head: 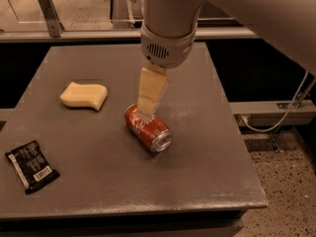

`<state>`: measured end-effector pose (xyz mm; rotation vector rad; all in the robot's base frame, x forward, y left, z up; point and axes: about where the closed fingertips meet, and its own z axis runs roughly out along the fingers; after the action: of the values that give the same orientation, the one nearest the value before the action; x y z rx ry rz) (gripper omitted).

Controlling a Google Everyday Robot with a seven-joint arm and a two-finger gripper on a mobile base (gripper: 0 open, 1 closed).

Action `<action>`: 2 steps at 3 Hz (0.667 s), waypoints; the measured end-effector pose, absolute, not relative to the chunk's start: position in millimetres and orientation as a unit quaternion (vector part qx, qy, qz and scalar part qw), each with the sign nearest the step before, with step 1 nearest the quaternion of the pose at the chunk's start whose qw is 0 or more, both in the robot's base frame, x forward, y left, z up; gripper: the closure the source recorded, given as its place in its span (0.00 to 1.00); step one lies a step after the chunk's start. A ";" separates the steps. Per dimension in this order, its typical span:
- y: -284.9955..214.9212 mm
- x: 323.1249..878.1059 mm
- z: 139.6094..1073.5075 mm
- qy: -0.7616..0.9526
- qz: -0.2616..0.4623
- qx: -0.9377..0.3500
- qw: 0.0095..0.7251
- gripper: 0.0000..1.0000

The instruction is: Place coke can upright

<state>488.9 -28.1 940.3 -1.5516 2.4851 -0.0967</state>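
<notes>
The coke can (148,128) lies on its side near the middle of the grey table (197,181). It is red with white script, and its silver end faces the front right. My gripper (145,110) hangs from the white arm straight above the can's rear end, with its pale fingertips well above the can.
A yellow sponge (84,96) lies at the left of the can. A black snack packet (31,165) lies near the front left edge. A metal rail (74,33) runs behind the table. A cable (276,122) hangs at the right over the speckled floor.
</notes>
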 end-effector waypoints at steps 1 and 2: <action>-18.5 490.4 937.9 0.847 -0.022 -0.518 0.119 0.00; 1.5 490.7 921.6 0.857 -0.003 -0.501 0.123 0.00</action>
<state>490.7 1.5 921.6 -1.4610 2.4986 -0.0097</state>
